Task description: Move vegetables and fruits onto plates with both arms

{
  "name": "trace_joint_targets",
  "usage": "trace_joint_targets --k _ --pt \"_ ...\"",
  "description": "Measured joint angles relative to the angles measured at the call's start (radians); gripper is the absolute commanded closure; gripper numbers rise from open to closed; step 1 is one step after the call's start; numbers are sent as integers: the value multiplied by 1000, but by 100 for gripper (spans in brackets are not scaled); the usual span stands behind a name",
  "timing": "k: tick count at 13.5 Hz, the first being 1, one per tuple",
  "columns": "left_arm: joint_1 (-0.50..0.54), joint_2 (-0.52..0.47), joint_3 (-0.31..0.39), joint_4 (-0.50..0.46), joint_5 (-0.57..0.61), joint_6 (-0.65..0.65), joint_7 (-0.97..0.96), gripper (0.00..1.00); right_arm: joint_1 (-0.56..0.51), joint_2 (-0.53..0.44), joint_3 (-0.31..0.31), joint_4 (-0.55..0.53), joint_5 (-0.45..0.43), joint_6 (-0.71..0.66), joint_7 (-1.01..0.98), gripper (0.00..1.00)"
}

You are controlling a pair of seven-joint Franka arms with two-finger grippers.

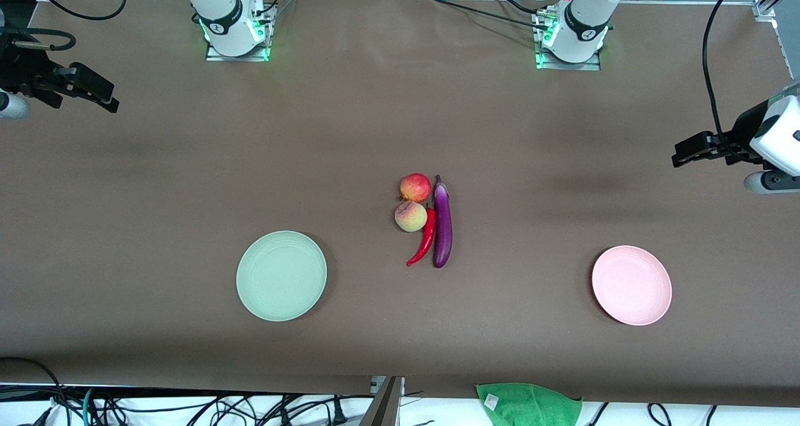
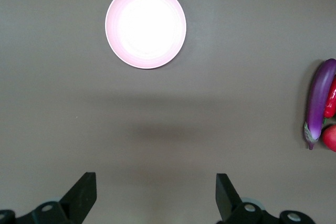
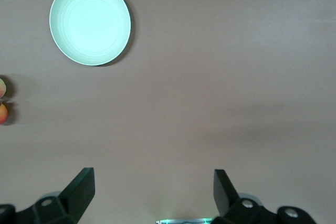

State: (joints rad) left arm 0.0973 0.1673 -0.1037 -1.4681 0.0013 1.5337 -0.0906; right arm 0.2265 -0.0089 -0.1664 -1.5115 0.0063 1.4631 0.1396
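At the table's middle lie a purple eggplant (image 1: 442, 226) (image 2: 319, 98) and a red chili pepper (image 1: 425, 238) (image 2: 331, 97) side by side. A red-orange fruit (image 1: 415, 187) (image 3: 2, 113) and a peach (image 1: 410, 217) (image 3: 1, 87) touch them on the right arm's side. The mint green plate (image 1: 281, 275) (image 3: 90, 22) sits toward the right arm's end, the pink plate (image 1: 631, 285) (image 2: 145, 26) toward the left arm's end; both are bare. My right gripper (image 1: 103, 98) (image 3: 154, 179) and my left gripper (image 1: 684, 154) (image 2: 156, 182) hang open and hold nothing, each high over bare cloth at its own end of the table.
A brown cloth (image 1: 375, 113) covers the whole table. A green cloth (image 1: 528, 404) hangs off the edge nearest the front camera. The arm bases (image 1: 234, 29) (image 1: 572, 35) stand along the edge farthest from that camera, with cables around them.
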Motion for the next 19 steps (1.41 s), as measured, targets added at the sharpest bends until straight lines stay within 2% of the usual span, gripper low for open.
trace_joint_targets --k 6,11,16,19 --pt "-32 35 -10 -79 -1 131 -6 0 3 0 2 0 2 0 0 0" --pt "-72 191 -57 -103 -23 343 -91 0 10 0 3 0 2 1 0 0" --pt "-194 345 -78 -105 -23 562 -288 0 15 0 4 0 2 2 0 0" --pt "-251 414 -81 -103 -23 650 -354 0 39 0 5 0 2 26 0 0"
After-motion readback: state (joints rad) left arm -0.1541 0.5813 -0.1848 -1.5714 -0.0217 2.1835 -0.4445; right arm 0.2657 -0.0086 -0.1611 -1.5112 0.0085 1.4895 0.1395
